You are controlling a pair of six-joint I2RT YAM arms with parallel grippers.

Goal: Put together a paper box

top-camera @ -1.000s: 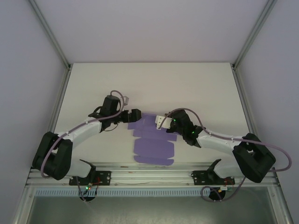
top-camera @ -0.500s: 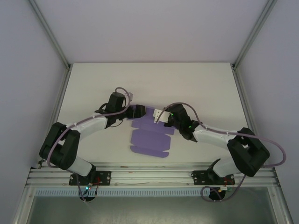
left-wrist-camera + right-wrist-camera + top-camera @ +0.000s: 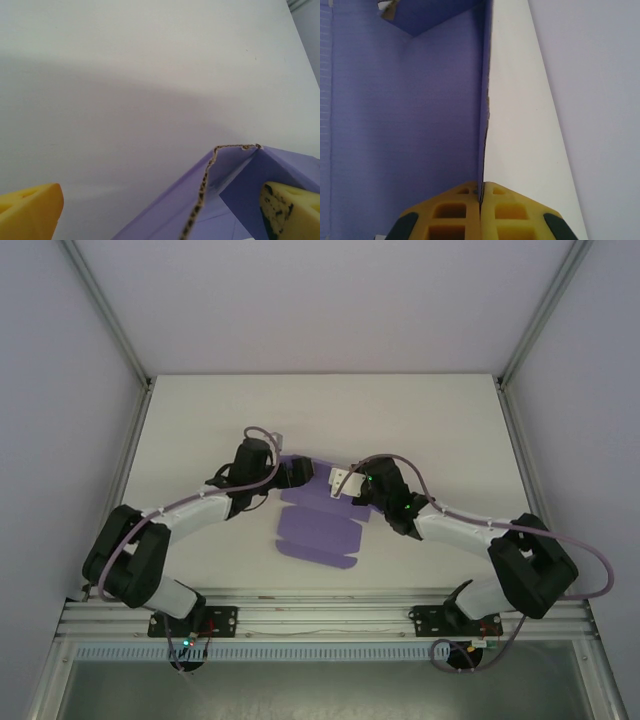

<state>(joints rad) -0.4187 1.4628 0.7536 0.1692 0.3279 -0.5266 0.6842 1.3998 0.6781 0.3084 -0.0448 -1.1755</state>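
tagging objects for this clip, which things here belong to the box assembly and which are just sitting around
In the job: paper box; right gripper, shut on its flap edge; left gripper, open at a raised flap.
Just there: table; metal rail at the near edge.

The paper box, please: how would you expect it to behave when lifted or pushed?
Probably light and bendy: the paper box is thin card, seen edge-on in the shut right gripper. It likely hinges at its creases, since one flap stands folded up.
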